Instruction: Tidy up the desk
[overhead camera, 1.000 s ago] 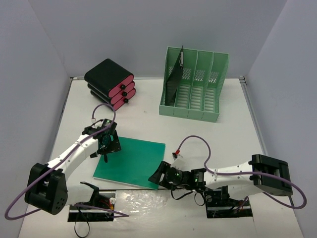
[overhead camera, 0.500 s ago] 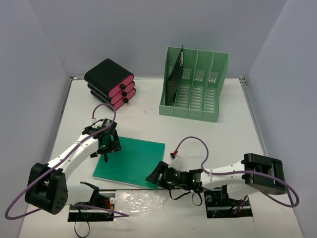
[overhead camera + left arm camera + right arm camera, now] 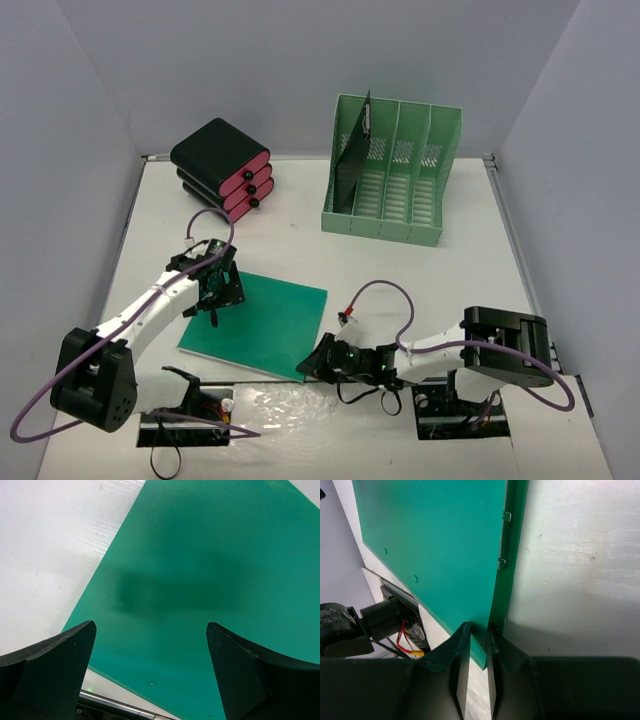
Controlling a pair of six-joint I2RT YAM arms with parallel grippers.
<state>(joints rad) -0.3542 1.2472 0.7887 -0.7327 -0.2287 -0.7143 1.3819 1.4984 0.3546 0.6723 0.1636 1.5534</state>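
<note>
On desk [image 3: 430,285], green folder [image 3: 262,318] in right tool [image 3: 479,628]

Soft, even light is falling from overhead in the top view, leaving the desk [image 3: 450,280] glowing bright white, with only faint, fuzzy-edged shadows lying close under the arms. A streaky patch of glare is shining at the lower centre of that frame. In the left wrist view a blurred dark shadow is sitting across the middle of the green folder [image 3: 225,540], and the left gripper's [image 3: 150,627] black fingers [image 3: 50,670] are showing soft and almost detailless in the lower corners. In the right wrist view the desk on the right side is gleaming with streaked reflections, a grey shadow is pooling along the bottom, and the right gripper's [image 3: 479,630] fingers [image 3: 445,665] are looking dark and out of focus.
</note>
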